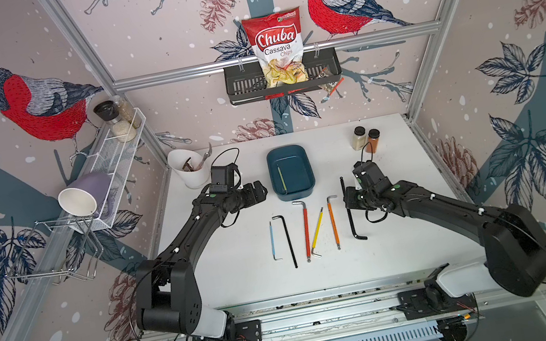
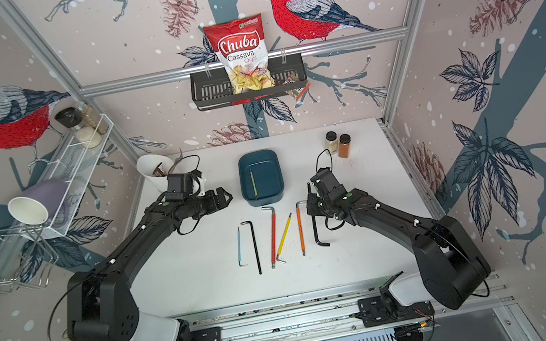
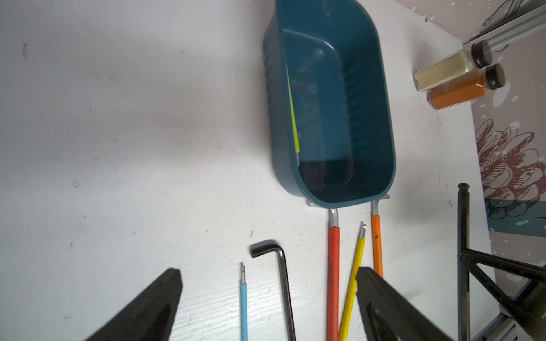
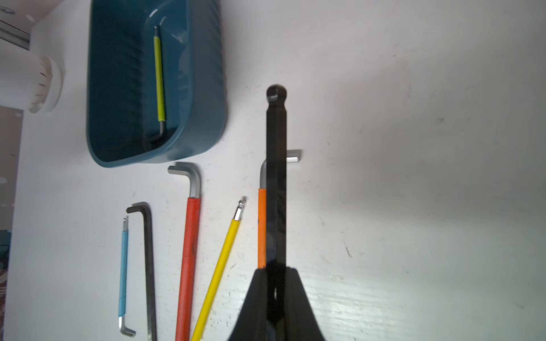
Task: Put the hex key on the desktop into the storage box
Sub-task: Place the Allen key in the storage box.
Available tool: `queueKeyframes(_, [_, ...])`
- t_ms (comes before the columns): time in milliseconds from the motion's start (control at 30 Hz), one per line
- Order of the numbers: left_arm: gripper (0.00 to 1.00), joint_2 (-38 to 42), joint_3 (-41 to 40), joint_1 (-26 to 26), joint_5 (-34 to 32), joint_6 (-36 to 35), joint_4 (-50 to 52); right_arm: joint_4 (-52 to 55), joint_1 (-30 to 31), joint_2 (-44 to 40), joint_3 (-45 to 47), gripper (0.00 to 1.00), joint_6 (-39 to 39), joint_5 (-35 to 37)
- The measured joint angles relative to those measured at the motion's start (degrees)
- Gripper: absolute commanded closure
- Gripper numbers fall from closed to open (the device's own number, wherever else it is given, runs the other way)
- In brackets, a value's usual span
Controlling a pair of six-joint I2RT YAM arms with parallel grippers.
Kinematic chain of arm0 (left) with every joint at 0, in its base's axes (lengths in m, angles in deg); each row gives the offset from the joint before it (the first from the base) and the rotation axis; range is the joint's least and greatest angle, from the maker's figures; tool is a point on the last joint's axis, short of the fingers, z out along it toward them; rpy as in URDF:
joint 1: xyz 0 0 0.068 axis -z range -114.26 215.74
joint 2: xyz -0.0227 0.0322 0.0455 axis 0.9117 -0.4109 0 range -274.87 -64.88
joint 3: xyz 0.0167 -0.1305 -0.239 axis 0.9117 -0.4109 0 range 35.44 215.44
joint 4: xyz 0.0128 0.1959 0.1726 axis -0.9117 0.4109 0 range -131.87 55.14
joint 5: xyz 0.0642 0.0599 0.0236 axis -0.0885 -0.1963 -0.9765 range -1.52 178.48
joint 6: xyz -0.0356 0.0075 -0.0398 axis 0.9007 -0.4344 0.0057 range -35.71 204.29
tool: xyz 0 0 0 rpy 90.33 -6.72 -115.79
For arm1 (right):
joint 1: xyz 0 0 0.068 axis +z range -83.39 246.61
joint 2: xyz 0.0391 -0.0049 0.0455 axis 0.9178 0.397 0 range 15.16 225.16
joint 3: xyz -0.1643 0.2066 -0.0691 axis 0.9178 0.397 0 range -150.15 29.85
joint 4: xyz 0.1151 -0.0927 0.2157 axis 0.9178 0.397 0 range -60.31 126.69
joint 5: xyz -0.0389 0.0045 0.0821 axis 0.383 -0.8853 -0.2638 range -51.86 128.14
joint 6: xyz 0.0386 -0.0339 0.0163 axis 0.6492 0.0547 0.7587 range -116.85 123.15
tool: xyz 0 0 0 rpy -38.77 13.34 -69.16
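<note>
Jaws of the right gripper (image 4: 276, 270) stand narrow, clamped on the thick black hex key (image 4: 276, 177), whose ball end juts past the fingertips toward the frame's top. In both top views this key sits right of centre, just right of the orange hex key (image 1: 333, 223) that ends a row of loose hex keys (image 1: 306, 230) on the desktop (image 1: 245, 282). The storage box (image 1: 294, 196), upper centre, holds a lime hex key (image 1: 281, 177). The left gripper (image 1: 262, 191), spread wide and empty, hovers just left of it. Spice jars (image 1: 366, 139) stand at the desktop's upper right. Bird wallpaper (image 1: 24, 101) and aluminium rails (image 1: 171, 74) enclose the room.
</note>
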Motion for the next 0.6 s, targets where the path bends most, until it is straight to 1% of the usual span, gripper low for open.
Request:
queueKeyframes(167, [0.05, -4.1, 9.4, 0.0, 0.3, -1.1, 0.5, -0.8, -0.9, -0.1, -1.4, 1.0, 0.0, -2.3])
queueKeyframes(267, [0.05, -6.6, 13.0, 0.0, 0.3, -2.0, 0.6, -1.5, -1.1, -0.1, -2.2, 1.0, 0.0, -3.2])
queueKeyframes(400, [0.05, -9.4, 13.9, 0.0, 0.5, -2.6, 0.3, -2.1, -2.0, -0.1, -3.5, 1.0, 0.0, -4.8])
queueKeyframes(600, [0.05, -11.3, 12.3, 0.0, 1.2, -2.5, 0.0, -2.2, -2.9, 0.7, -6.9, 1.0, -0.2, -6.9])
